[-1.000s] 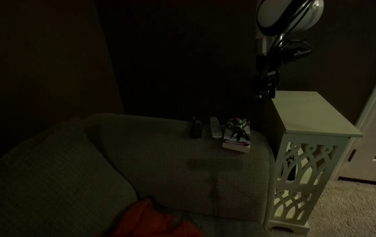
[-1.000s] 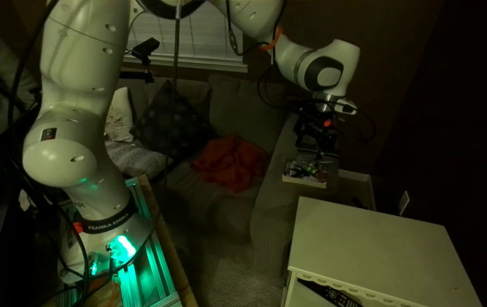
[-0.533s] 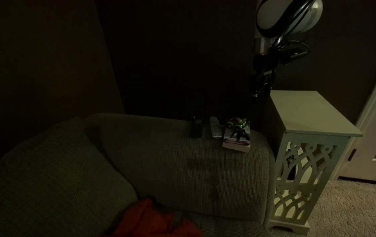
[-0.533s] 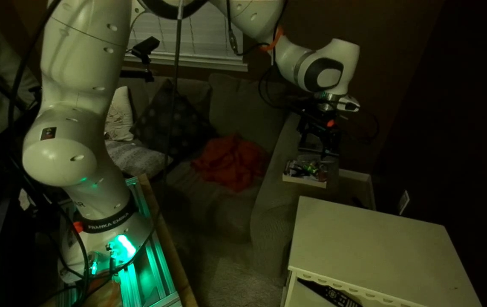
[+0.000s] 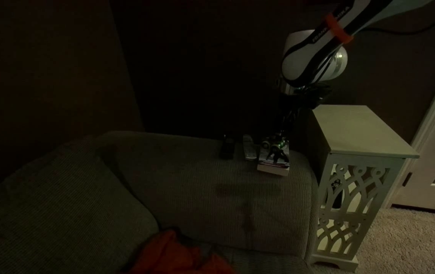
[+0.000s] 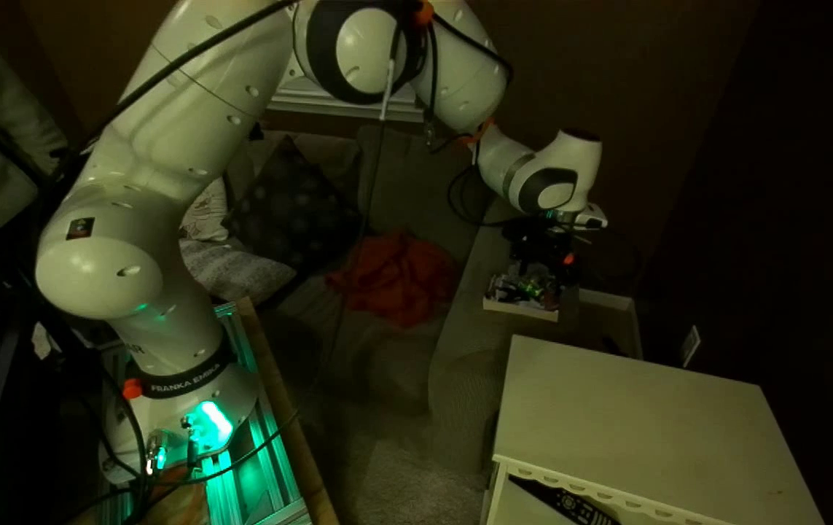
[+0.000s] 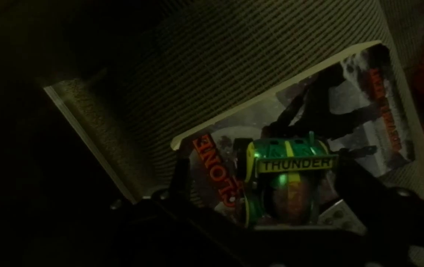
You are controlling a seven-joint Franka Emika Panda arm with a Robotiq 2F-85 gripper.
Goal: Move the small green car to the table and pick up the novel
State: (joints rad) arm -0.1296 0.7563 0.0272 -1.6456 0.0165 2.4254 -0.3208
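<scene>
The black, two-fingered metal gripper [image 7: 263,163] is spread wide, gripping nothing, astride the green-and-yellow, plastic-looking toy car [image 7: 289,165], likely to pinch its sides. The toy car sits on the red-lettered paperback novel [image 7: 301,111] (presumably why it goes first), near the white, lattice-sided table [image 5: 362,129].

In an exterior view I have the car [image 5: 275,144] on the novel [image 5: 273,163], a remote [image 5: 249,148] left, the table [image 5: 358,129] right.
</scene>
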